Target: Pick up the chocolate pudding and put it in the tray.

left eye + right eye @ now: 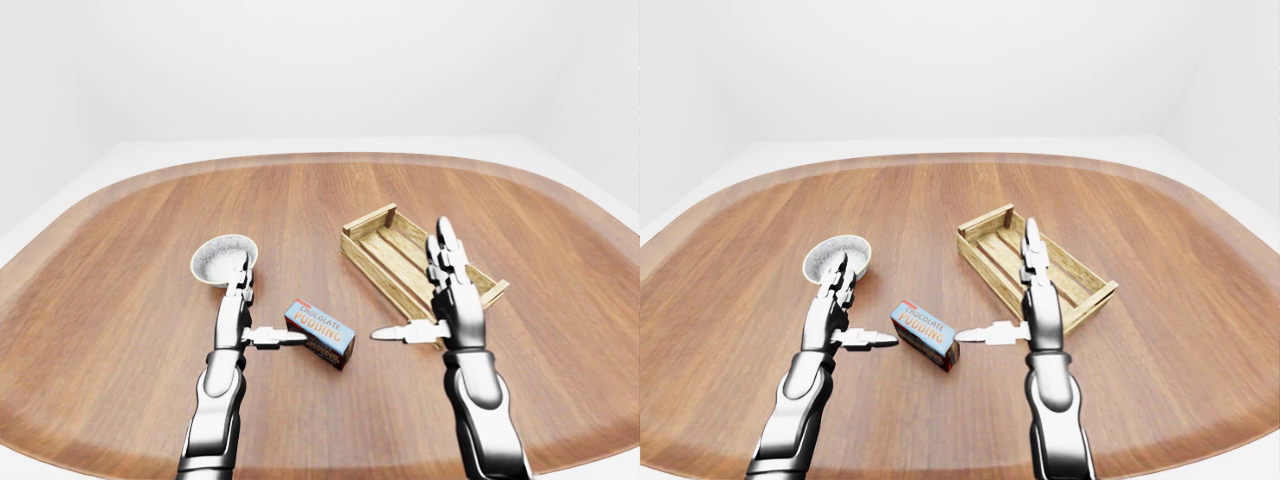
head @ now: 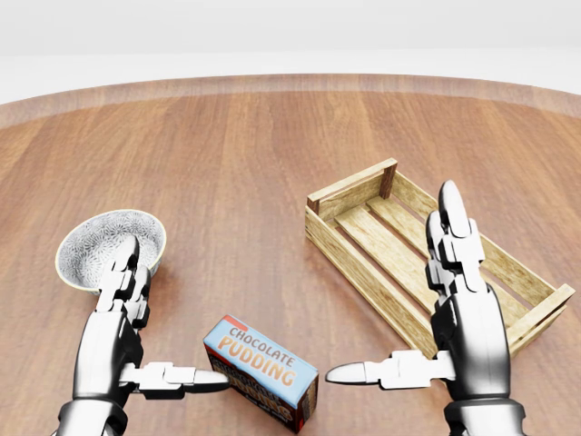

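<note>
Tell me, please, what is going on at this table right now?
A humanoid robot is setting up to grab the chocolate pudding box, which lies on the wooden table. Its left hand and right hand stand open on either side of the box, neither gripping it. The wooden tray sits empty to the right, and a bowl sits to the left.
</note>
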Robot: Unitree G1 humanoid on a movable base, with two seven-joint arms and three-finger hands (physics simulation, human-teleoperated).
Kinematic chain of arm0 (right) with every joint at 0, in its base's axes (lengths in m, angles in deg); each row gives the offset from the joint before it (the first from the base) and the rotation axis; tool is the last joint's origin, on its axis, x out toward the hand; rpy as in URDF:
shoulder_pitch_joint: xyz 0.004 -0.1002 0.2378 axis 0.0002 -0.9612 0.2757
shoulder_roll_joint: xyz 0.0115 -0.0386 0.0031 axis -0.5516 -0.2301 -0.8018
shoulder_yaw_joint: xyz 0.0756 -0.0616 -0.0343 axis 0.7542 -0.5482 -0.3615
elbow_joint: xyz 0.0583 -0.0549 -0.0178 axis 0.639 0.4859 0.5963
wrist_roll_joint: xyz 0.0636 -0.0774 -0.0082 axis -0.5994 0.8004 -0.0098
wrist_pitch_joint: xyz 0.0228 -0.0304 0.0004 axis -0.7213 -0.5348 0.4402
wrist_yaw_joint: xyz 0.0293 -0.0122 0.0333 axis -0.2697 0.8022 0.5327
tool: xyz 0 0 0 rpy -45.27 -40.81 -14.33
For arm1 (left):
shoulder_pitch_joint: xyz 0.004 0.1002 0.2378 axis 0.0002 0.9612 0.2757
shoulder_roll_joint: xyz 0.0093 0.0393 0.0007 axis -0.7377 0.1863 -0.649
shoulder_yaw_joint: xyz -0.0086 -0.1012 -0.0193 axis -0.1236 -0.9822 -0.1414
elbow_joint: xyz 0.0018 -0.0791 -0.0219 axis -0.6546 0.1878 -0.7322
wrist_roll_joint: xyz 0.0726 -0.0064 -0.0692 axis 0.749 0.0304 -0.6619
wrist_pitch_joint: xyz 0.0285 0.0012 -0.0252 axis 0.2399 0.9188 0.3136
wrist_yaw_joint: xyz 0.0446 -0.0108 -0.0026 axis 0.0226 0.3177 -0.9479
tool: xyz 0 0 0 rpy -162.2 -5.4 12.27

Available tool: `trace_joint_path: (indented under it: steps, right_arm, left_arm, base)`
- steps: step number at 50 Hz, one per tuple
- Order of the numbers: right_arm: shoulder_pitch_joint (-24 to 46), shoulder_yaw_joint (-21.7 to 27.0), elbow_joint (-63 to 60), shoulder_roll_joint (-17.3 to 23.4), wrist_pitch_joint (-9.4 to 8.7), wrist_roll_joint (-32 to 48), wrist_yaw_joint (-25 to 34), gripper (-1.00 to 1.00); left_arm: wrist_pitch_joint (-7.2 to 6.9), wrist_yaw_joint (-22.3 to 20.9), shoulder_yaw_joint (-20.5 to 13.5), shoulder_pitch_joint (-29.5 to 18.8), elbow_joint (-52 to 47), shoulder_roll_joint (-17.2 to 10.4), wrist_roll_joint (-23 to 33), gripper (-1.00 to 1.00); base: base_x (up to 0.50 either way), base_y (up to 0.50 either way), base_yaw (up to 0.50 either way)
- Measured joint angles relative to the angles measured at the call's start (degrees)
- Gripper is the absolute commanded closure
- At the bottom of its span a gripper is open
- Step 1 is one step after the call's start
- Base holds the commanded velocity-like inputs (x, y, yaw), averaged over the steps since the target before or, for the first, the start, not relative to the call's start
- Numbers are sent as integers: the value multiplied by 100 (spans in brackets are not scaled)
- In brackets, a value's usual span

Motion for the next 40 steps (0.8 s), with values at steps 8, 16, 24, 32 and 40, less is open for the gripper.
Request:
trace_joint_path:
  steps: [8, 16, 24, 32, 40]
  right_arm:
    - [-1, -56, 188, -6, 0, 49, -57, -100]
    - [-11, -169, 499, -13, 0, 192, -127, -100]
    - [-34, -282, 724, -19, 0, 327, -186, -100]
    - [-77, -426, 956, -29, 0, 472, -260, -100]
    - [-108, -546, 1125, -33, 0, 591, -324, -100]
  left_arm:
    - [43, -9, 6, 11, 20, 0, 20, -100]
    - [66, -15, 9, 9, 44, -1, 34, -100]
    - [92, -22, 8, 8, 73, -2, 42, -100]
    - [93, -26, 12, 20, 63, -1, 51, -100]
    - [93, -29, 16, 28, 51, 0, 58, -100]
  base:
    - [0, 0, 0]
    - [0, 0, 0]
    - [0, 0, 0]
    - [0, 0, 0]
    - [0, 0, 0]
